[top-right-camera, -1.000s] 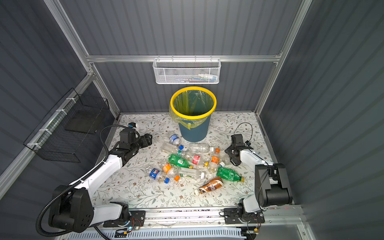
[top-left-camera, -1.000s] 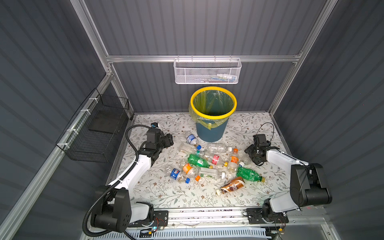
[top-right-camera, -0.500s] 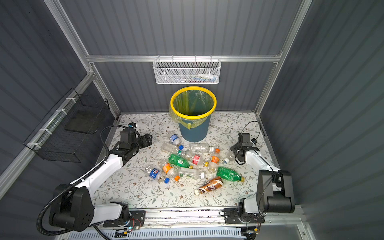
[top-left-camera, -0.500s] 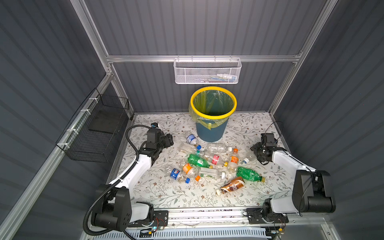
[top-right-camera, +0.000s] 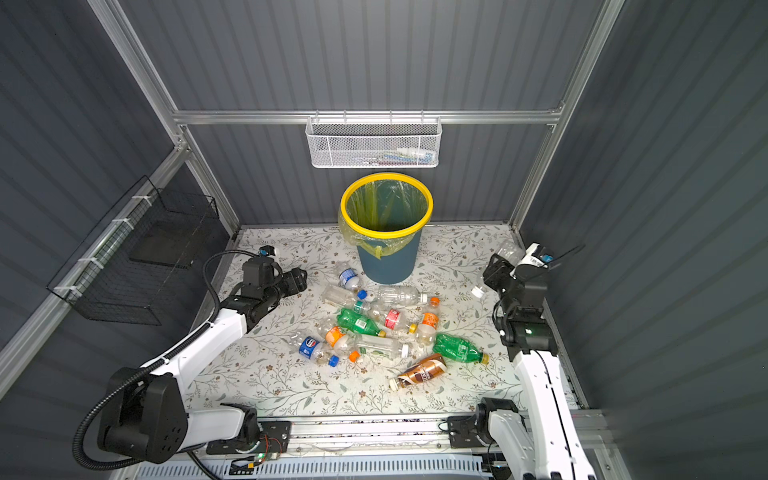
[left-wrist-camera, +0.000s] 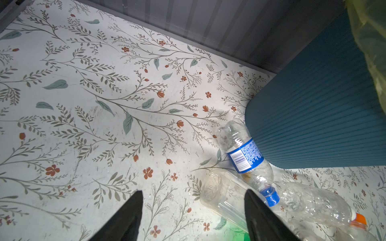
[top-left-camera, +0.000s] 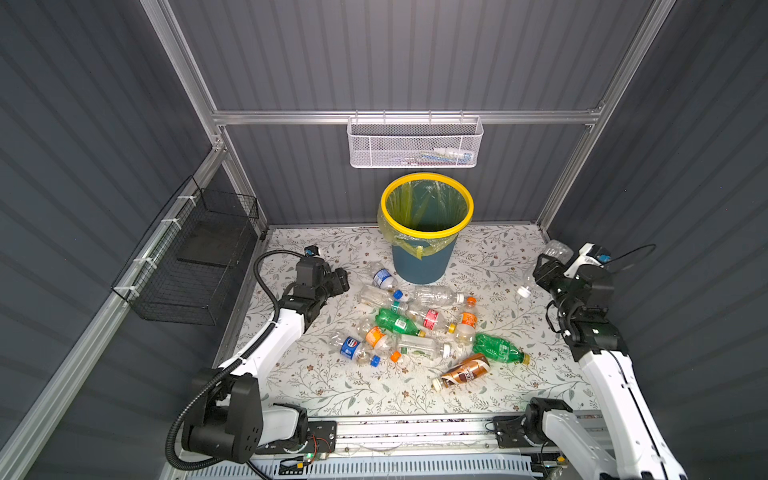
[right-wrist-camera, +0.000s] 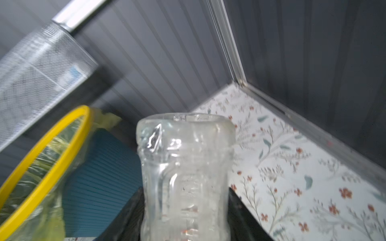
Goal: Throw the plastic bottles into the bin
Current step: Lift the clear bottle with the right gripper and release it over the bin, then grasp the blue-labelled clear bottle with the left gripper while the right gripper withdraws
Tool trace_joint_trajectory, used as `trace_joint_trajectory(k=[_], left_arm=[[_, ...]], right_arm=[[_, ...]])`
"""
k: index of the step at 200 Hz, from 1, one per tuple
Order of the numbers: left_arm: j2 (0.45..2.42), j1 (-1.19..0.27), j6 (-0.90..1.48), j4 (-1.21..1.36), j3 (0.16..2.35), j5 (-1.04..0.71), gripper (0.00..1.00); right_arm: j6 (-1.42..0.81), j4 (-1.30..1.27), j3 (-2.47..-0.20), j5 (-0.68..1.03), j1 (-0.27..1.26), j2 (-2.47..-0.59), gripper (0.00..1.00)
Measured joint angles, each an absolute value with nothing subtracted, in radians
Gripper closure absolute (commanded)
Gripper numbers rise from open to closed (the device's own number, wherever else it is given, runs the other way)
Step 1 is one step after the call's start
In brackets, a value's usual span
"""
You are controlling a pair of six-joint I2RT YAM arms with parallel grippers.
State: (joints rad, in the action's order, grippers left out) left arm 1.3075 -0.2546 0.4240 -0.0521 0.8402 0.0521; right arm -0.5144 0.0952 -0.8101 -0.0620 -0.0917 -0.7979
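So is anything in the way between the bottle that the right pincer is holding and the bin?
Nothing visible is. The right pincer grips a clear bottle on the right side, and only bare flowery table lies between it and the bin. The other bottles lie in a pile nearer the front, out of that path.

White mesh basket [top-left-camera: 395,145] on rear rail; blk wire basket [top-left-camera: 199,270] on L wall.

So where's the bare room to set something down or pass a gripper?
Bare: the front strip of table between the bottles and the rail; the back-left patch between left gripper, bin and wall. Crowded: the middle, before the bin. Right gripper, holding a clear bottle, hangs near the right edge.
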Motion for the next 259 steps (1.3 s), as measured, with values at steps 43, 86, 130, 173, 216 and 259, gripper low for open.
trace_joint_trajectory(k=[43,86,130,173,216,259], left_arm=[[1.308,-0.271,0.432,-0.061,0.841,0.052,0.23],[1.252,-0.310,0.443,-0.112,0.833,0.069,0.22],[1.085,-0.384,0.494,-0.202,0.775,0.137,0.19],[0.902,-0.442,0.579,-0.380,0.725,0.189,0.09],[0.783,-0.451,0.647,-0.524,0.713,0.217,0.09],[0.795,-0.462,0.726,-0.577,0.678,0.179,0.11]], right_arm=[[-0.408,-0.096,-0.821,-0.002,-0.092,-0.657,0.49],[-0.440,-0.323,-1.032,0.183,-0.057,-0.838,0.49],[-0.353,-0.243,-1.606,0.270,0.232,-1.356,0.40],[-0.321,0.156,-2.070,0.253,0.284,-1.778,0.02],[-0.315,0.284,-1.979,0.175,0.276,-1.736,0.01],[-0.313,0.265,-1.839,0.130,0.247,-1.586,0.01]])
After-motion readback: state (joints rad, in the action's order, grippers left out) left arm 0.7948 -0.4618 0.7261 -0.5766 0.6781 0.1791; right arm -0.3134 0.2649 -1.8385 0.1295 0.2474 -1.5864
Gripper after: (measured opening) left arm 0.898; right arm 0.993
